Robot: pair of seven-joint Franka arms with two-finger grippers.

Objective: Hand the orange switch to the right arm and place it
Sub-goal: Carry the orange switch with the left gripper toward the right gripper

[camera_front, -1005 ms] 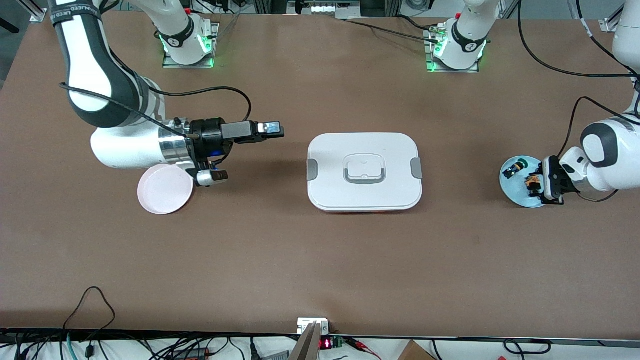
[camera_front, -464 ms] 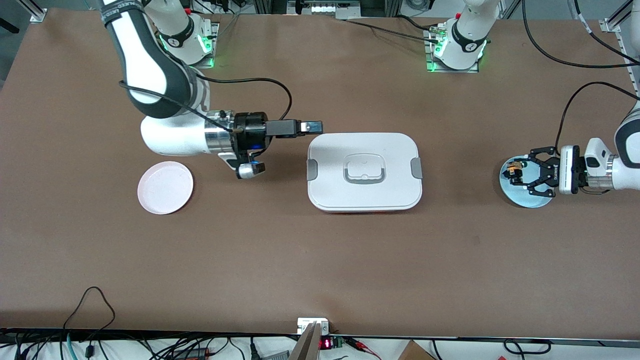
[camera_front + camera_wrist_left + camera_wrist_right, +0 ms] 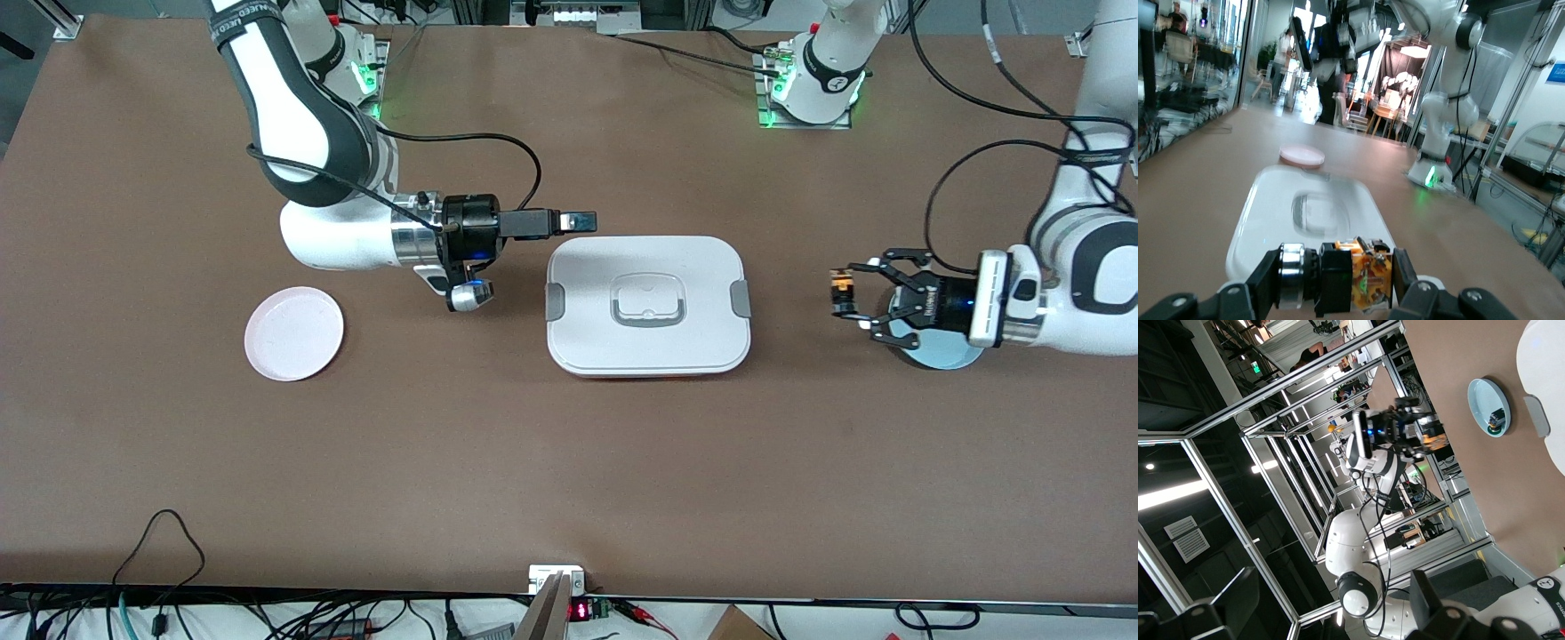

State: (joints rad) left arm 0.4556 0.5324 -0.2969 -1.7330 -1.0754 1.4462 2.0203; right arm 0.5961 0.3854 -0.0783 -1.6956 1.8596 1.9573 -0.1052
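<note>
My left gripper [image 3: 843, 295], a wide black claw, is shut on the orange switch [image 3: 838, 286] and holds it in the air over the bare table between the white box and the blue plate [image 3: 933, 354]. In the left wrist view the switch [image 3: 1358, 277] lies sideways between the fingers [image 3: 1403, 277], silver collar at one end, orange part at the other. My right gripper [image 3: 582, 220] is open and empty, level with the box's edge toward the right arm's end of the table. In the right wrist view its fingers [image 3: 1426, 603] stand wide apart, and the left gripper [image 3: 1405, 427] with the switch [image 3: 1435, 442] shows farther off.
A white lidded box [image 3: 647, 356] sits mid-table between the two grippers. A pink plate [image 3: 293, 333] lies toward the right arm's end, nearer the front camera than the right arm. Another small switch [image 3: 1496, 420] lies on the blue plate [image 3: 1485, 393].
My left gripper has lifted the orange switch off the blue plate and carried it toward the white box. My right gripper has moved a little further toward the left arm.
</note>
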